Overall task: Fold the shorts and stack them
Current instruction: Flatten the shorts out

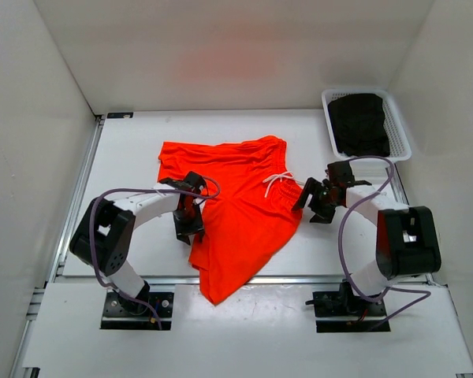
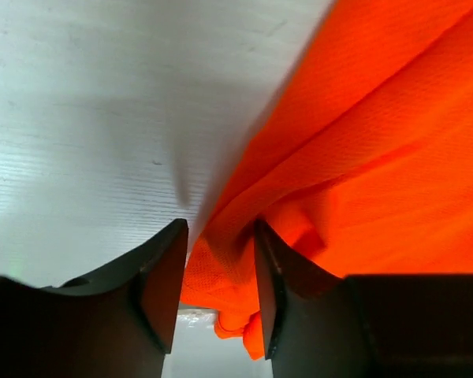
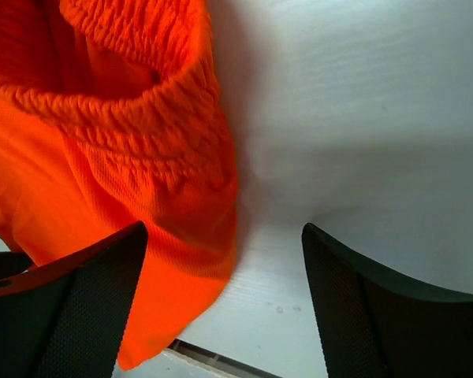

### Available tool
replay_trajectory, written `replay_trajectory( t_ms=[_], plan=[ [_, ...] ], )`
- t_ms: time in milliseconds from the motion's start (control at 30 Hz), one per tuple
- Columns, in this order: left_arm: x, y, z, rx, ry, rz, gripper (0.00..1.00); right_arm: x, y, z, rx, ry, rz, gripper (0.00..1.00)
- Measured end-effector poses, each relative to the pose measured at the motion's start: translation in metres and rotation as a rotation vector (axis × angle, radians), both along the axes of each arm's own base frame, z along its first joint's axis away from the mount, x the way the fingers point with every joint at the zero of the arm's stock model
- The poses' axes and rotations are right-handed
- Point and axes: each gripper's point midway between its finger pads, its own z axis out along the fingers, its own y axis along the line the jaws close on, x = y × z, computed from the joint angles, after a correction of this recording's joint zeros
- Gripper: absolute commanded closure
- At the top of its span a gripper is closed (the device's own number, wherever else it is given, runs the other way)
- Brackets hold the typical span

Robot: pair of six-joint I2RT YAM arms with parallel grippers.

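The neon-orange shorts (image 1: 236, 205) lie spread on the white table, with one leg hanging over the near edge. The white drawstring (image 1: 277, 181) lies by the waistband on the right. My left gripper (image 1: 189, 228) is at the shorts' left edge. In the left wrist view its jaws (image 2: 219, 291) stand narrow with a bunch of orange fabric (image 2: 363, 142) lying between them. My right gripper (image 1: 309, 203) is at the right end of the waistband. In the right wrist view it (image 3: 225, 299) is wide open, and the gathered waistband (image 3: 126, 118) reaches in beside its left finger.
A white basket (image 1: 400, 126) holding dark folded clothes (image 1: 361, 124) stands at the far right corner. White walls enclose the table on three sides. A metal rail runs along the table's near edge (image 1: 142, 279).
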Motion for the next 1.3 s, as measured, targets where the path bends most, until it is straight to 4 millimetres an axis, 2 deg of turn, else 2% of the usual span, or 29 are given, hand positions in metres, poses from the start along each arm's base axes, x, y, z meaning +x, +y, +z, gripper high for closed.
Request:
replay_trajectory(
  t_ms=[67, 100, 133, 200, 233, 333, 400, 500, 633, 700, 833, 867, 933, 967, 1000, 1033, 1067, 1100, 1133, 1233, 1300],
  plan=[
    [-0.003, 0.002, -0.003, 0.008, 0.009, 0.009, 0.70, 0.003, 0.002, -0.005, 0.009, 0.001, 0.009, 0.31],
    [-0.004, 0.003, -0.004, 0.012, 0.012, 0.013, 0.90, 0.004, 0.003, -0.005, 0.017, 0.001, 0.013, 0.38],
    [-0.005, 0.004, -0.004, 0.013, 0.015, 0.016, 0.90, 0.006, 0.004, -0.006, 0.019, -0.005, 0.017, 0.49],
    [-0.005, 0.005, -0.005, 0.017, 0.014, 0.017, 0.90, 0.010, 0.005, -0.007, 0.024, -0.011, 0.020, 0.64],
    [-0.005, 0.007, -0.005, 0.020, 0.014, 0.016, 0.90, 0.012, 0.005, -0.007, 0.024, -0.014, 0.022, 0.77],
    [-0.002, 0.016, -0.003, 0.048, 0.016, 0.028, 0.90, 0.018, 0.006, -0.008, 0.026, -0.025, 0.022, 1.00],
    [0.006, 0.026, 0.003, 0.069, 0.010, 0.048, 0.90, 0.021, 0.007, -0.007, 0.027, -0.029, 0.020, 1.00],
    [0.032, 0.041, 0.020, 0.080, -0.031, 0.096, 0.90, 0.022, 0.007, -0.006, 0.029, -0.028, 0.013, 1.00],
    [0.086, 0.067, 0.043, 0.092, -0.103, 0.180, 0.90, 0.021, 0.010, -0.006, 0.034, -0.017, -0.001, 1.00],
    [0.113, 0.085, 0.041, 0.107, -0.111, 0.222, 0.90, 0.019, 0.016, -0.006, 0.037, -0.007, -0.012, 1.00],
    [0.145, 0.112, 0.021, 0.152, -0.052, 0.260, 0.90, 0.011, 0.039, -0.003, 0.021, 0.003, -0.020, 1.00],
    [0.154, 0.117, 0.015, 0.165, -0.034, 0.263, 0.90, 0.008, 0.047, -0.002, 0.014, 0.002, -0.020, 0.93],
    [0.168, 0.128, 0.004, 0.189, -0.009, 0.272, 0.86, 0.000, 0.063, -0.001, -0.001, 0.004, -0.021, 0.67],
    [0.175, 0.133, 0.001, 0.199, 0.000, 0.276, 0.74, -0.003, 0.070, -0.001, -0.013, 0.003, -0.019, 0.51],
    [0.181, 0.137, -0.001, 0.206, 0.003, 0.278, 0.67, -0.005, 0.075, 0.000, -0.025, 0.001, -0.019, 0.26],
    [0.186, 0.141, 0.000, 0.213, 0.002, 0.282, 0.56, -0.005, 0.078, 0.001, -0.035, 0.000, -0.025, 0.21],
    [0.190, 0.145, 0.004, 0.217, -0.005, 0.287, 0.36, -0.004, 0.078, 0.003, -0.047, -0.009, -0.028, 0.17],
    [0.193, 0.148, 0.009, 0.220, -0.016, 0.288, 0.06, -0.001, 0.078, 0.005, -0.055, -0.020, -0.036, 0.16],
    [0.195, 0.152, 0.016, 0.224, -0.035, 0.291, 0.00, 0.001, 0.076, 0.008, -0.065, -0.031, -0.043, 0.16],
    [0.193, 0.161, 0.047, 0.229, -0.096, 0.329, 0.02, 0.005, 0.067, 0.022, -0.078, -0.071, -0.069, 0.16],
    [0.177, 0.166, 0.072, 0.218, -0.153, 0.357, 0.05, 0.007, 0.060, 0.037, -0.072, -0.112, -0.088, 0.16]
  ],
)
